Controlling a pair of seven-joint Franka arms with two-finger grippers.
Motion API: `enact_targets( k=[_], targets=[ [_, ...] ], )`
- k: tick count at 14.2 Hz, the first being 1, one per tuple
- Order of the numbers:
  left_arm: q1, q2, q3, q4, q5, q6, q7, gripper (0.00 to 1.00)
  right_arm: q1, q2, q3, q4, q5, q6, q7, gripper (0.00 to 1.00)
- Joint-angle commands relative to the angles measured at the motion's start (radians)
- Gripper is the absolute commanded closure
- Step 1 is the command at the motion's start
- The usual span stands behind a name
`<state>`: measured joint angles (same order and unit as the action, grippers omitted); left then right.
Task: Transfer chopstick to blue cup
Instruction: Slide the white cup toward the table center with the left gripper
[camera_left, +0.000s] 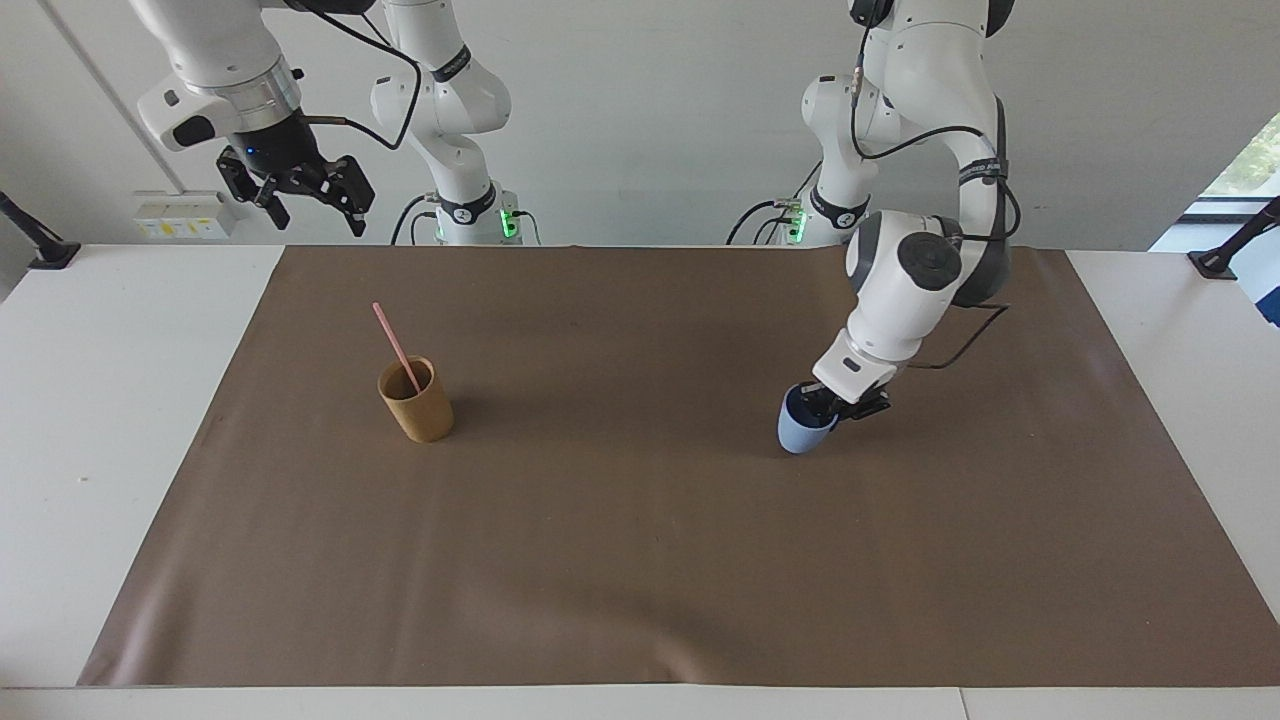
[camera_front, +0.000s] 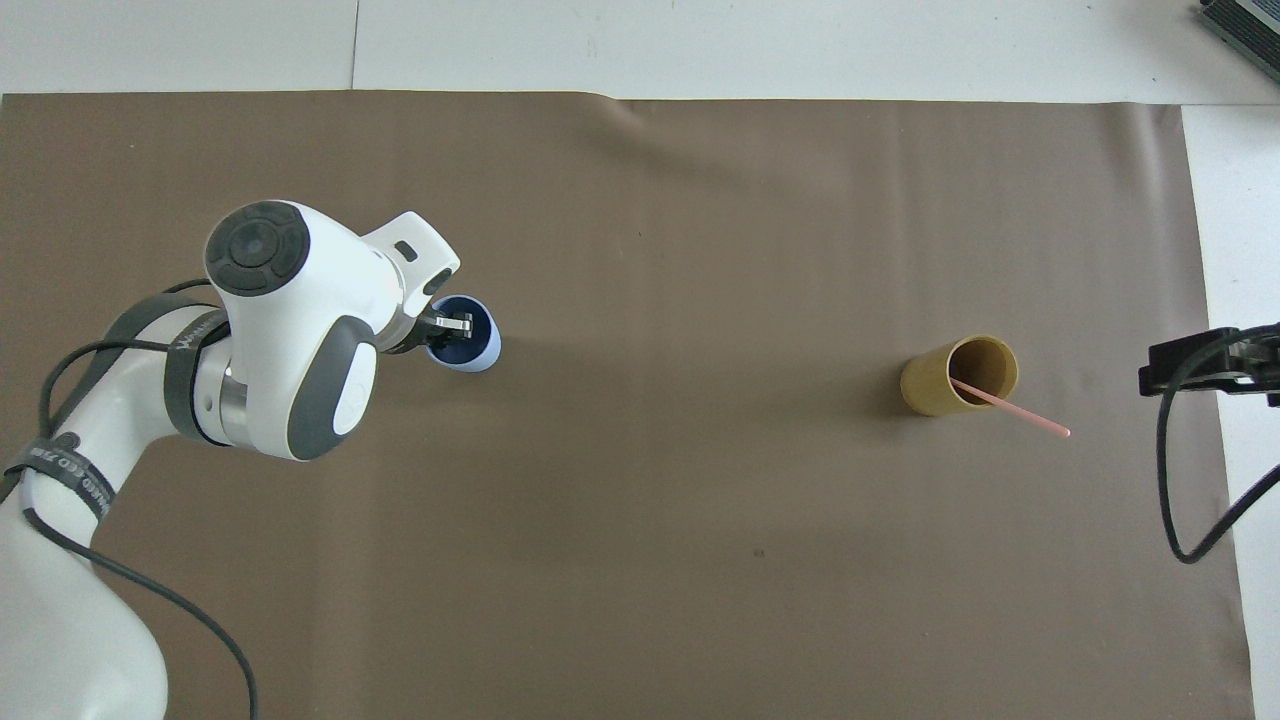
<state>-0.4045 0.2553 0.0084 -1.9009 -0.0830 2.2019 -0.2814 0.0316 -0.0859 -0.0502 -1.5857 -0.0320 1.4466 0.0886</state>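
Note:
The pale pink chopstick (camera_left: 396, 347) (camera_front: 1010, 408) leans in the tan cup (camera_left: 417, 402) (camera_front: 958, 376), which stands on the brown mat toward the right arm's end. My left gripper (camera_left: 826, 403) (camera_front: 450, 327) is shut on the rim of the light-blue cup (camera_left: 803, 428) (camera_front: 472, 346), one finger inside it, and holds it tilted low over the mat between its own end and the middle. My right gripper (camera_left: 300, 197) hangs open high over the table's edge at its own end, waiting; only part of it (camera_front: 1215, 362) shows in the overhead view.
A brown mat (camera_left: 640, 560) (camera_front: 640, 560) covers most of the white table (camera_left: 110, 400). A black cable (camera_front: 1190, 500) hangs from the right arm at the mat's edge.

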Motion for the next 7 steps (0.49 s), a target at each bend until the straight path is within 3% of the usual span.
enact_targets(
  k=[1, 5, 7],
  targets=[
    [-0.123, -0.010, 0.018, -0.004, -0.006, 0.013, -0.168, 1.00, -0.013, 0.006, 0.007, 0.016, 0.006, -0.014, -0.023, 0.00],
    [-0.235, -0.007, 0.016, -0.023, -0.017, 0.033, -0.274, 1.00, -0.013, 0.006, 0.006, 0.016, 0.006, -0.014, -0.023, 0.00],
    [-0.281, 0.030, 0.016, -0.017, -0.017, 0.056, -0.309, 1.00, -0.013, 0.006, 0.006, 0.016, 0.006, -0.014, -0.023, 0.00]
  ],
)
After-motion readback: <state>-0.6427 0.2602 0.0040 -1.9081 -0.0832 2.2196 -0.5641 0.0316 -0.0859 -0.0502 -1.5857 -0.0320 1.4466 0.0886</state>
